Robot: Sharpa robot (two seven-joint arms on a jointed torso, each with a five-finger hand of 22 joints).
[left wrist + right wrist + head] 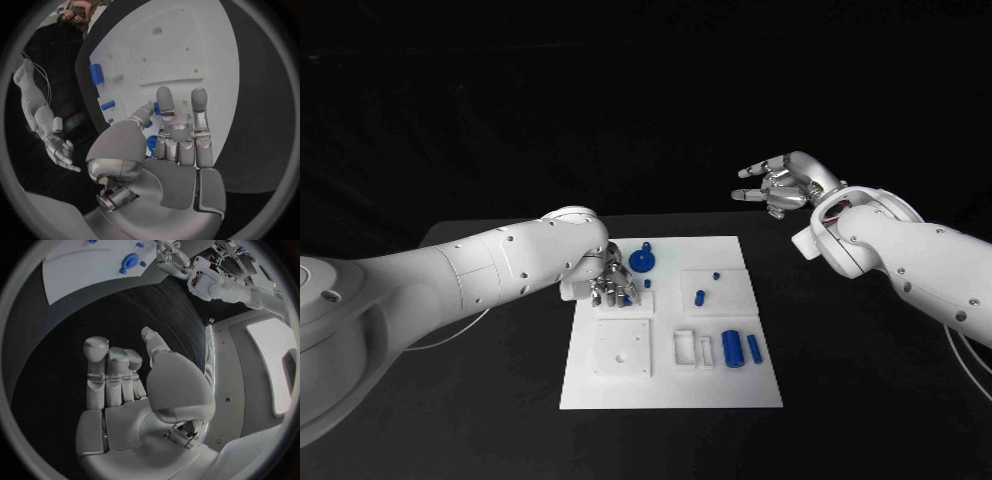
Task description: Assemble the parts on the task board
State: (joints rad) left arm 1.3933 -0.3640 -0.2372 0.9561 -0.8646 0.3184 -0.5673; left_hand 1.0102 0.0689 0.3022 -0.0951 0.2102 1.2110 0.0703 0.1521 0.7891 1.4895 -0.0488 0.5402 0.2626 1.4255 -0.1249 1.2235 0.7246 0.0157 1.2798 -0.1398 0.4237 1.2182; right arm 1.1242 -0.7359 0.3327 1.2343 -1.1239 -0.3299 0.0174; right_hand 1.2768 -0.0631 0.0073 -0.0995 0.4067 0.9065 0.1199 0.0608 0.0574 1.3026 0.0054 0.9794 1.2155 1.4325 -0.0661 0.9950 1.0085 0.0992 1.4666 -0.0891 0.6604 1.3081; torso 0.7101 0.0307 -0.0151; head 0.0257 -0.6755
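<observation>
Task board [668, 385] lying flat in the middle of the black desk [862, 410], long side running away from the robot.

Left robot hand [607, 283] down over the board's far left corner, fingers pointing at the white surface. From the left wrist view, left robot hand [169, 145] with fingers partly curled and thumb drawn in beside them; bits of blue visible between and behind the fingers [165, 102]. Cannot tell whether anything is grasped or merely lies beneath.

Right robot hand [783, 187] raised well apart from the board, beyond its far right corner, above the desk. Released: fingers loosely apart, palm bare, nothing in it, as the right wrist view also shows [134, 385].

Parts spread over the board:
- round blue part [642, 261] near the far edge, just beside the left robot hand
- small blue peg [700, 296] on a raised white square right of it
- tiny blue piece [715, 273] a little farther back
- two blue cylinders [733, 350] side by side near the right edge, lying lengthwise
- white frame [685, 347] just left of the cylinders
- raised white plate [625, 347] left of the frame, on the near left part of the board
</observation>
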